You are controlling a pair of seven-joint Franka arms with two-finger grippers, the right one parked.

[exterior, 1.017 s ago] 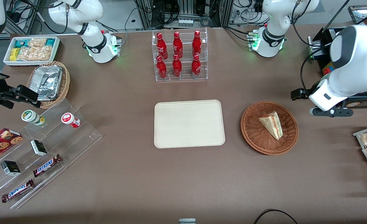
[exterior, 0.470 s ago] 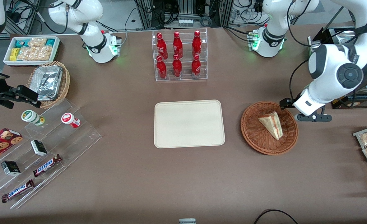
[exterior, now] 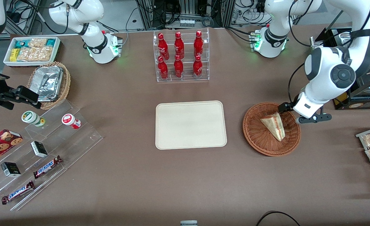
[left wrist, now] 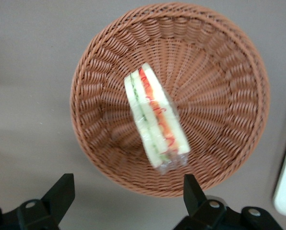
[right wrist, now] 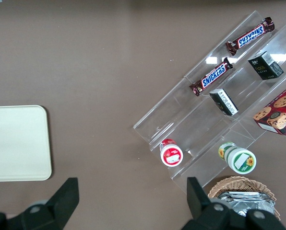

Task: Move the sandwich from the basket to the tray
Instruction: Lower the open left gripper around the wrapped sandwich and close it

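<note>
Gripper (left wrist: 126, 194) spread wide above basket (left wrist: 220, 72); wrapped sandwich (left wrist: 155, 122) just below, likely soft, light, slippery, best pinched gently across its flat bread faces.

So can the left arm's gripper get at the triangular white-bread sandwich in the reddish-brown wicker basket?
Probably yes: the gripper, open, hangs above the basket's rim, and nothing covers the sandwich.
</note>
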